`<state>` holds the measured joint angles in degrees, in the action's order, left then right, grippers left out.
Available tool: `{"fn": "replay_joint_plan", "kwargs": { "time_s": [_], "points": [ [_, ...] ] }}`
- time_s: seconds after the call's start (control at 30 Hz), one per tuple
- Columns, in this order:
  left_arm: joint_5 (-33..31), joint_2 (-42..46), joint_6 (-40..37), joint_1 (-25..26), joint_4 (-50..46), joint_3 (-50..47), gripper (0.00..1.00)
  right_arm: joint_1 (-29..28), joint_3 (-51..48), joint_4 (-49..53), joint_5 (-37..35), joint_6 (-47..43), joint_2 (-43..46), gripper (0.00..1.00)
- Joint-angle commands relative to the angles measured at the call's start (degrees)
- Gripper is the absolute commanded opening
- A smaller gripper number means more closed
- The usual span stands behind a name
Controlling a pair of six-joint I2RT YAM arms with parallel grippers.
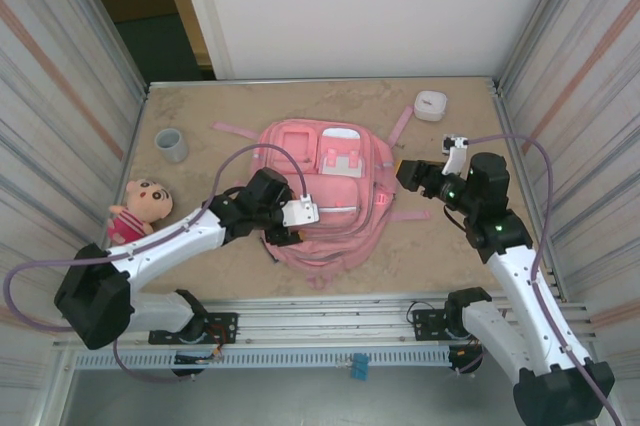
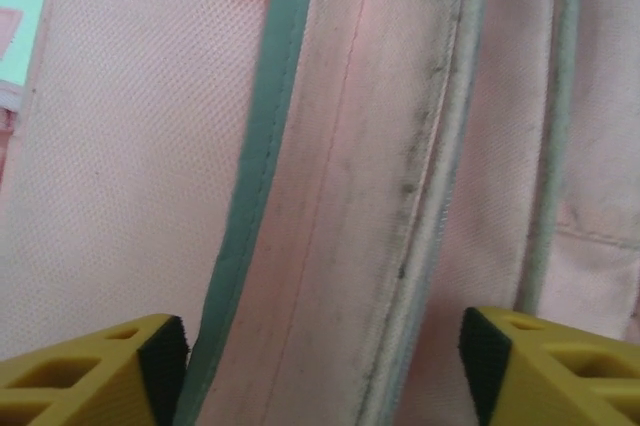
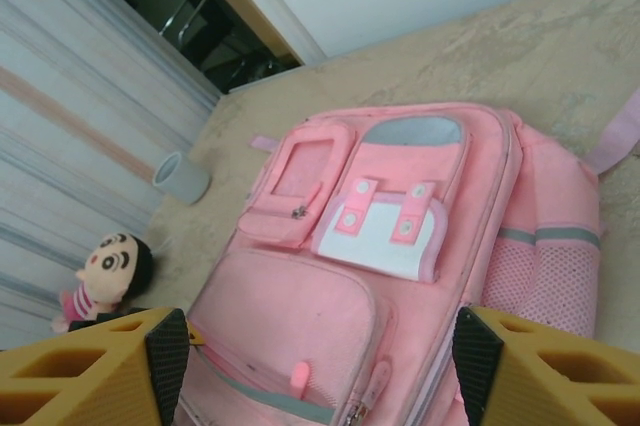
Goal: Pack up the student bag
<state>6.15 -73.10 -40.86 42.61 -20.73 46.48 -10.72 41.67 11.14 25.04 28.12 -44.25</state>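
I am looking down at a marbled tan worktop. The student bag is lying flat in the middle of it, front pockets facing up, between the two sets of jaws. The left jaws are hanging wide open right over the bag's near left edge, with pink fabric and a grey-green zipper line running below the gap and nothing pinched. The right jaws are standing open too, empty, just beside the bag's right side and pointing at it. I am not making out any lettering on the bag's white patch. A doll in a pink top is sitting well to the left of the left jaws. A grey cup is standing beyond them to the left, and a small white box is sitting beyond the right jaws.
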Motion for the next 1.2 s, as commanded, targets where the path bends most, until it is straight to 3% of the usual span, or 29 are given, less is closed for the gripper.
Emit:
{"fn": "replay_joint_plan", "kwargs": {
  "time_s": [0.0,0.1,0.13,0.2,0.27,0.33,0.5,0.63,0.8,0.97,1.17],
  "points": [
    [-0.68,-0.93,2.01,-1.44,4.74,0.12,0.64,0.69,2.10,-0.59,-1.29,1.16,2.17,0.71],
    [3.95,-1.11,6.91,-2.48,7.65,-0.47,0.48,1.04,2.38,-0.74,0.07,1.08,3.06,0.73],
    [5.74,-0.70,8.48,-2.62,9.08,-1.28,0.45,1.02,2.74,-0.10,0.18,0.77,3.35,0.82],
    [9.56,0.50,11.41,-2.96,12.70,-3.58,0.33,1.04,2.52,-0.21,2.34,-1.82,3.42,0.87],
    [12.06,1.79,14.61,-3.47,17.18,-6.57,0.18,0.75,3.16,2.13,6.54,-11.69,2.63,0.83],
    [14.73,2.83,17.82,-4.34,21.72,-9.65,0.09,0.26,5.53,8.61,11.19,-24.86,0.53,0.80],
    [21.20,4.46,22.76,-6.78,26.99,-13.01,0.06,-2.22,10.49,24.23,12.97,-50.32,-8.11,0.77],
    [25.00,5.60,26.32,-9.36,30.57,-15.22,0.05,-2.98,9.57,24.57,14.68,-62.31,-15.34,0.76],
    [25.47,7.56,26.17,-9.75,29.61,-16.10,0.05,-3.08,8.34,18.69,18.26,-71.81,-22.48,0.70],
    [25.12,8.89,26.42,-9.84,30.07,-17.21,0.05,-4.02,11.94,20.59,19.64,-79.54,-30.96,0.68],
    [25.40,9.49,26.71,-9.83,29.95,-17.52,0.06,-4.75,11.06,14.44,19.40,-81.71,-36.40,0.66]
  ]
}}
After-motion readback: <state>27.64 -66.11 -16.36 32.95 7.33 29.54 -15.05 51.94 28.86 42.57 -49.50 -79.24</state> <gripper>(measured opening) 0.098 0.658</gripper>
